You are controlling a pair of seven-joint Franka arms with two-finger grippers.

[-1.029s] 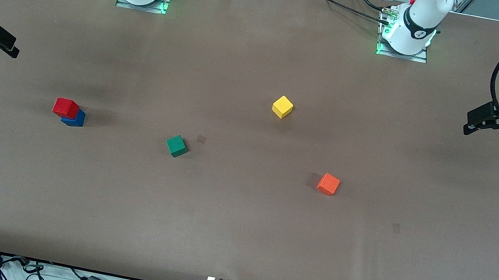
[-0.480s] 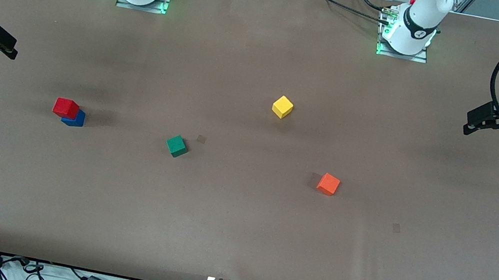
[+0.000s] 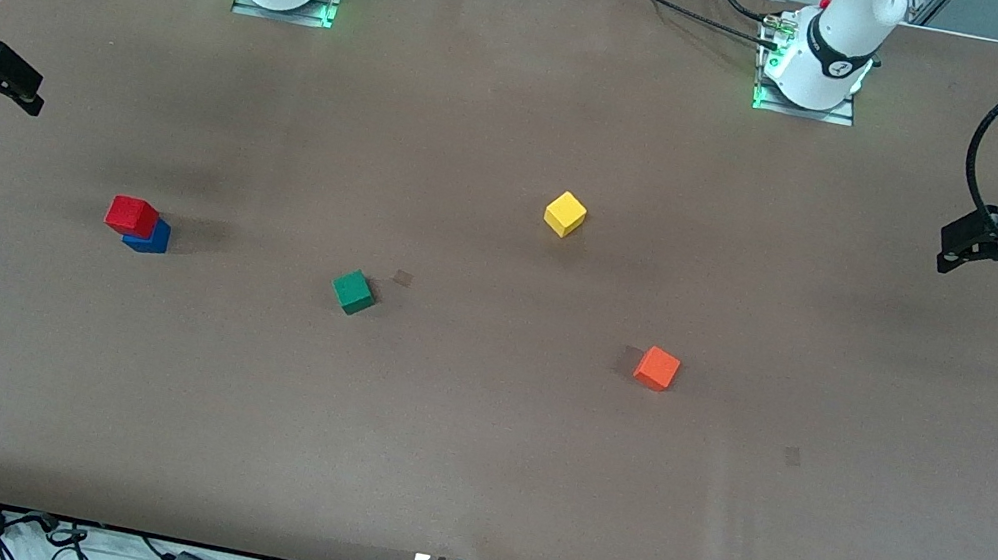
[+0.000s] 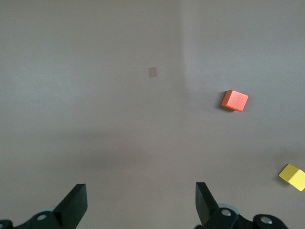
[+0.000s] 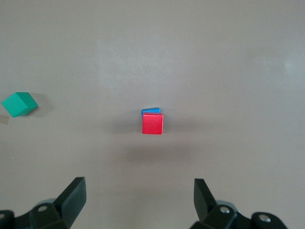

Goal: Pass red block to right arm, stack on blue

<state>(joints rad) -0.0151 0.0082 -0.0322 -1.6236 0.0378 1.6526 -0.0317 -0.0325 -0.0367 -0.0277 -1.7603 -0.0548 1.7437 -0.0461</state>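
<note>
Red block (image 3: 132, 215) sits on blue (image 3: 152, 239), mostly hiding it; right gripper (image 5: 138, 200) and left gripper (image 4: 141, 204) gape empty, bodies cut off.

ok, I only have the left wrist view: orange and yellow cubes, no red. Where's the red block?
Observer: The red block sits on the blue cube, toward the right arm's end of the table.
Operator: Square on it?
Observer: Slightly offset; the right wrist view shows a strip of blue along one edge.
Operator: Grippers?
Observer: The right gripper is open and empty over its end of the table, apart from the stack; the left gripper waits open over the other end.
</note>
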